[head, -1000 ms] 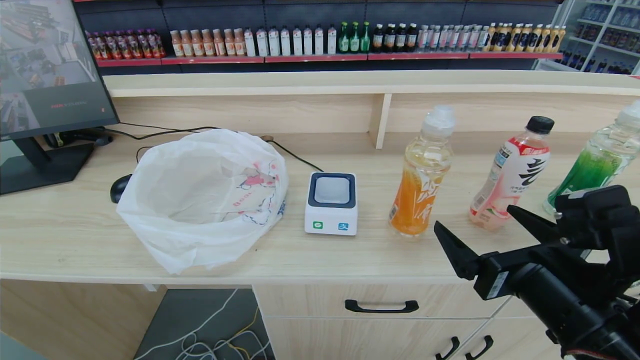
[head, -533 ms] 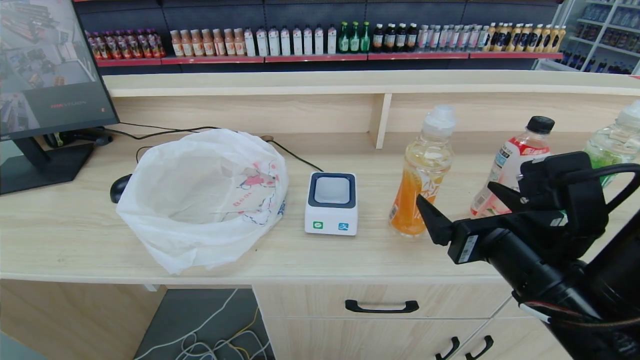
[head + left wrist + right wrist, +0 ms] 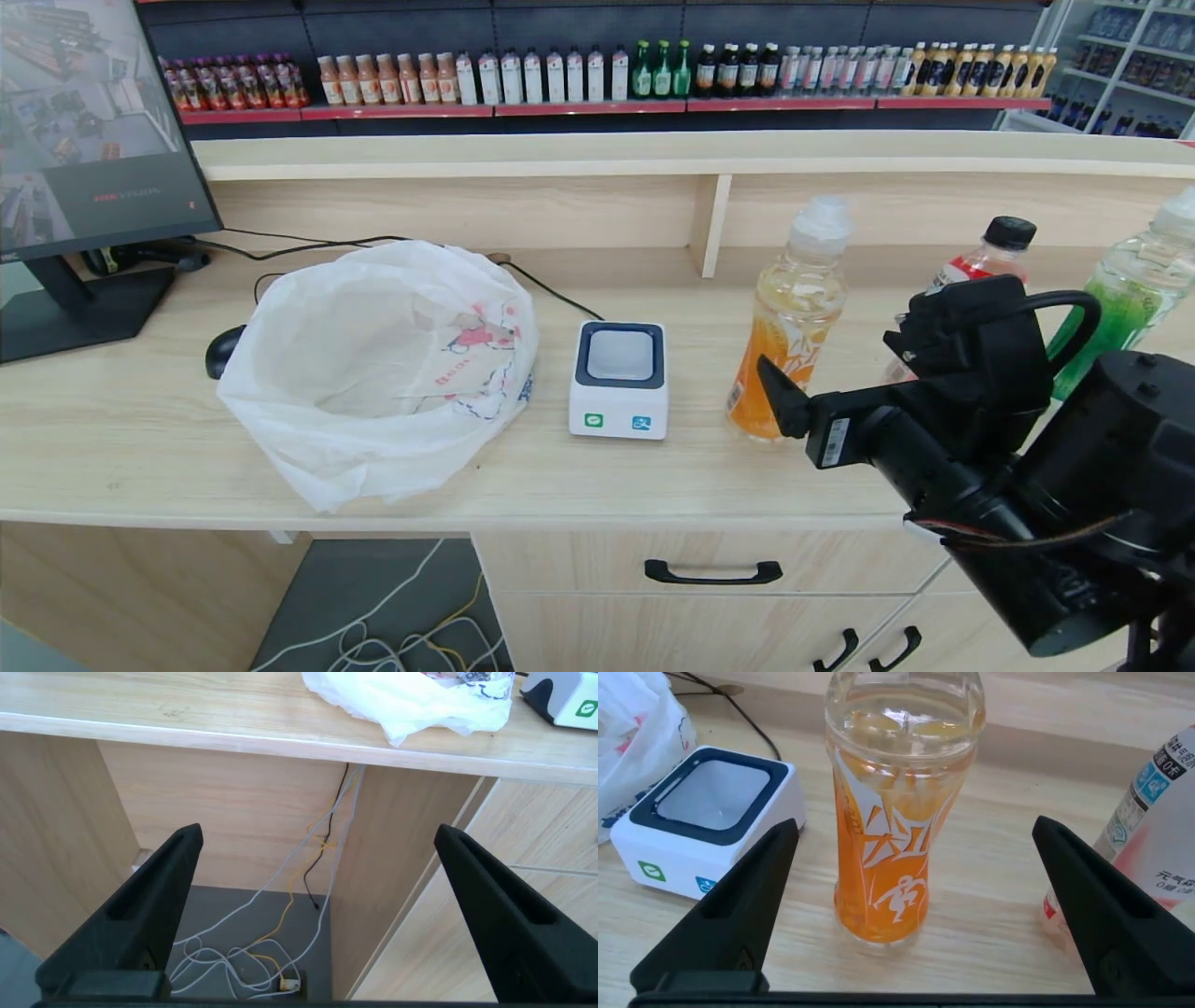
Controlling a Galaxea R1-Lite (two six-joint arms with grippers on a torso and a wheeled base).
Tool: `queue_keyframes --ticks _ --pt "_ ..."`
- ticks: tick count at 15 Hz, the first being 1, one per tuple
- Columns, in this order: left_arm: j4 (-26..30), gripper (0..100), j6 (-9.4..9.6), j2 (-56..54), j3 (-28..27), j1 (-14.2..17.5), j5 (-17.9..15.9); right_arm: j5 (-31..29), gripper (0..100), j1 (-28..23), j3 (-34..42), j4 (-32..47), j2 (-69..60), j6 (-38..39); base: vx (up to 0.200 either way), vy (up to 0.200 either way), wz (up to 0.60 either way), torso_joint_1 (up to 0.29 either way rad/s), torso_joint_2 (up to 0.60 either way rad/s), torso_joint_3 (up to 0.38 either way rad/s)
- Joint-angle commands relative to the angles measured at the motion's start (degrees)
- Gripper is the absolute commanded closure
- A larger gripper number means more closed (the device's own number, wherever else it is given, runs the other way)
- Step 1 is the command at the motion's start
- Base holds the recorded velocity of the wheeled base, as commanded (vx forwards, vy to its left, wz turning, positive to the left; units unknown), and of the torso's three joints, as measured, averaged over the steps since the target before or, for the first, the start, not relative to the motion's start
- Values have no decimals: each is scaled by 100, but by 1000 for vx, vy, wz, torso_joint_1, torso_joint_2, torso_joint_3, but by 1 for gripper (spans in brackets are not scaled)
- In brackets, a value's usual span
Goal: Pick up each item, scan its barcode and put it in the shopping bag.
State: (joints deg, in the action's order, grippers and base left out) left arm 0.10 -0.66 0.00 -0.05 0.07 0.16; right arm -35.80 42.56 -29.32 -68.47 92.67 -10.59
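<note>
Left of centre, the white plastic shopping bag [image 3: 383, 369] slumps on the counter [image 3: 140, 439] with its mouth gaping open. Just right of it sits the small white scanner [image 3: 619, 379], its dark-rimmed window facing up. Right of centre the orange drink bottle [image 3: 789, 322] stands upright with a pale cap, then a partly hidden pink bottle [image 3: 1004, 245] with a black cap, and a green bottle [image 3: 1125, 299] at the right edge.

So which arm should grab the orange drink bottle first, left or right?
Right. The right hand is open and aimed at the orange plastic drink bottle just ahead. The left hand hangs open just off the near edge of the light wooden counter, at the end with the white plastic bag.
</note>
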Motion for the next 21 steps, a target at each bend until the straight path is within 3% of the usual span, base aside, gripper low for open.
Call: queue_keyframes --ticks 1,21 --pt "-1 0 -4 0 5 1 2 214 0 -283 -30 -43 84 -127 0 0 0 0 0 0" --pt "-1 0 -4 0 -4 1 2 487 0 -397 -962 -351 1042 -110 0 0 0 0 0 0"
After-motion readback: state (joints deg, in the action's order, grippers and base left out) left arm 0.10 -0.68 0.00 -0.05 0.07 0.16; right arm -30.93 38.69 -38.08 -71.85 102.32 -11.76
